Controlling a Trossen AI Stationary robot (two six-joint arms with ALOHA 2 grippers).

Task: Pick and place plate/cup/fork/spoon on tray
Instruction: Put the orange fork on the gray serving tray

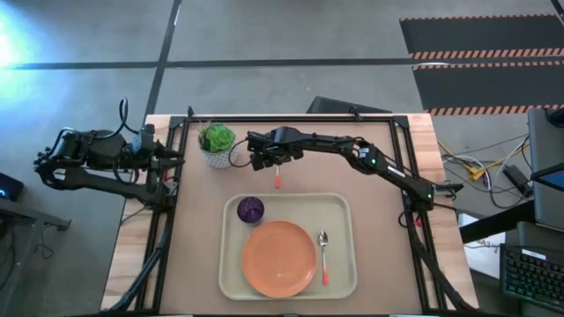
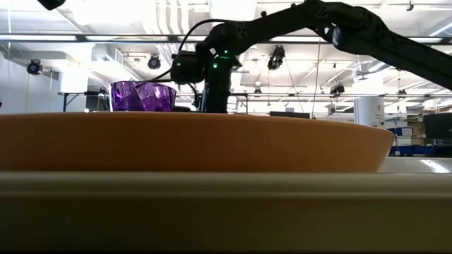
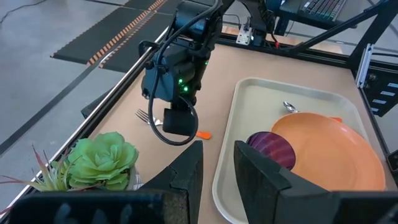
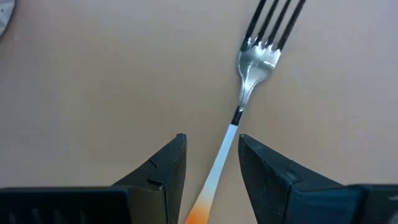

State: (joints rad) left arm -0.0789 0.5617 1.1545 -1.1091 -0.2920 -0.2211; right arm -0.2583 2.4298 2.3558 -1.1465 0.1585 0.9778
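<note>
Three items sit on the tray from above: plate, cup, spoon. Right wrist: right gripper spread, straddling the fork handle on the table. Left gripper parted, waiting tableside.

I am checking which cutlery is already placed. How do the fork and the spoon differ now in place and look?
The fork lies on the bare table outside the tray; the spoon lies inside the tray beside the plate. The fork ends in tines, the spoon in a rounded bowl. The right tool is open astride the fork's handle; nothing is near the spoon. Both have silver heads and orange-red handles.
</note>
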